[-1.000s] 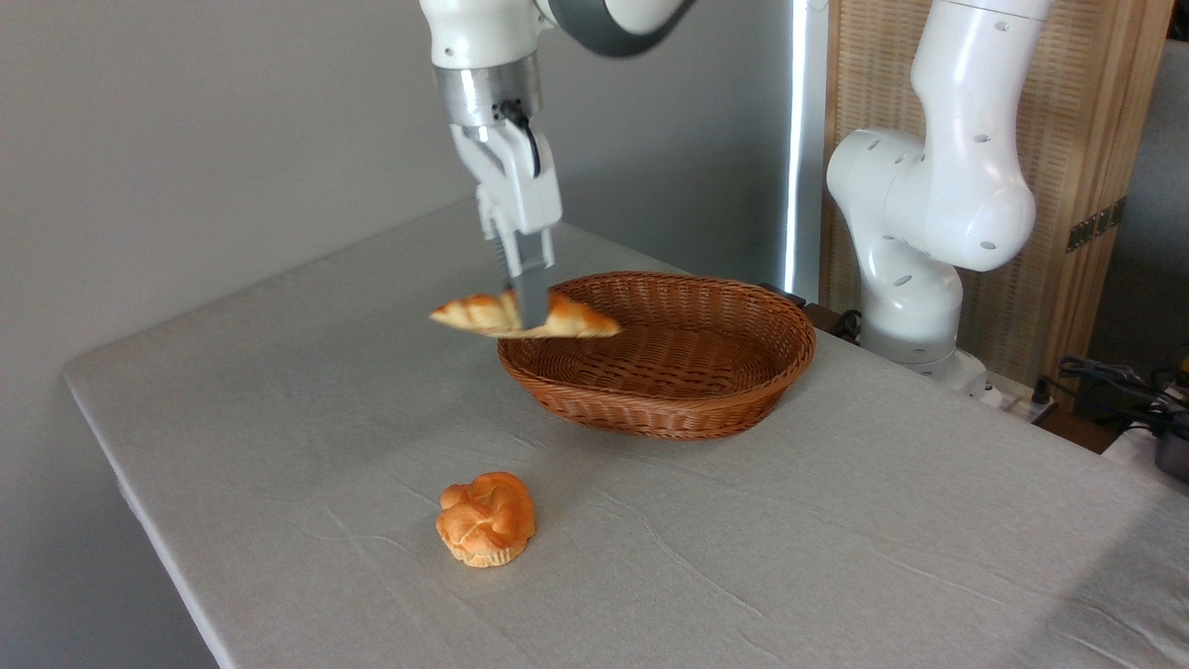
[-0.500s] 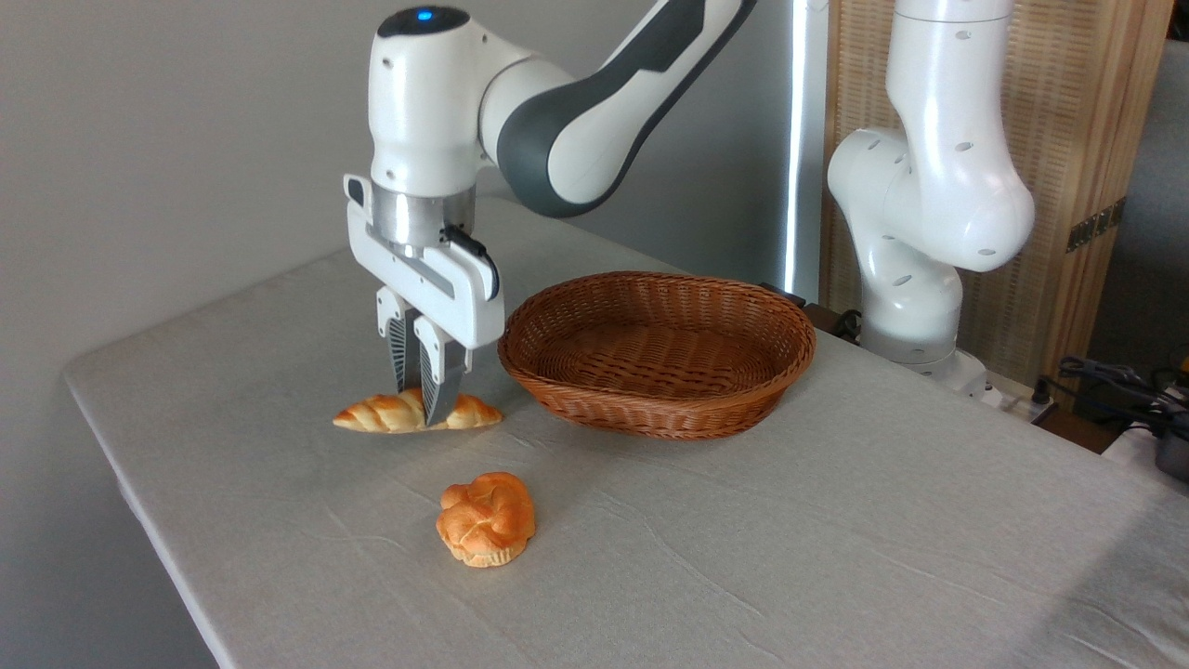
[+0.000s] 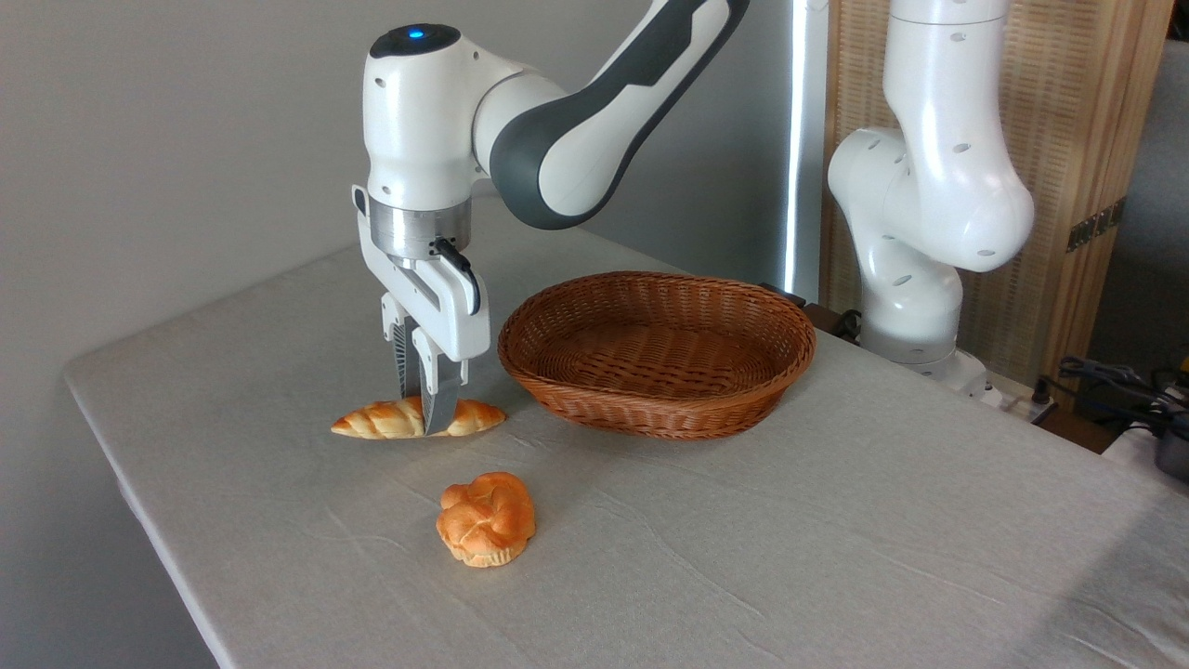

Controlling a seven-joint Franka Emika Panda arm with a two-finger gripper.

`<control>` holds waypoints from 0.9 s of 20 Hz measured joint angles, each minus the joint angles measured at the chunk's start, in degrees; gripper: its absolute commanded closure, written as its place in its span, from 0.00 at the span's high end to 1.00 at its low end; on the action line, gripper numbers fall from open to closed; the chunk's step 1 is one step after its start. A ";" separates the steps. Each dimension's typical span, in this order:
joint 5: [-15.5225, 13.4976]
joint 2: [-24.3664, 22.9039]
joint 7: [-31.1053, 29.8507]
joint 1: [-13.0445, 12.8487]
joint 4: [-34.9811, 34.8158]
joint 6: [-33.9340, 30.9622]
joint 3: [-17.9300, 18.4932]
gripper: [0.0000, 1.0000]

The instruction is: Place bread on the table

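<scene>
Left of the wicker basket, on the cloth-covered table, lies the bread, a braided golden loaf with pointed ends, stretched roughly level with one tip toward the basket and the other away from it. It appears to rest on the cloth, just beside the basket's near-left rim but not touching it. The gripper points straight down over the loaf's middle, its two fingers partly open and straddling the bread without clamping it, the nearer finger hiding part of the crust. Nearer the camera than the basket, and apart from the loaf, a small round knotted bun sits on the cloth by itself. Behind the basket to the right, the arm's white base rises at the table's far edge, before a wooden slatted screen.
</scene>
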 measured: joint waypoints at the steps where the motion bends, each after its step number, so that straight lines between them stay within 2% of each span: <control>1: 0.00 0.00 0.08 0.00 0.01 0.00 0.00 1.00; 5: 0.01 -0.18 1.35 0.01 0.12 0.00 0.12 1.00; 12: 0.17 -2.12 8.80 1.02 0.91 -0.63 1.06 1.00; 14: 0.17 -3.42 9.20 2.35 3.12 -5.97 1.40 1.00; 18: 1.36 -4.26 9.23 6.30 15.14 -26.88 1.68 1.00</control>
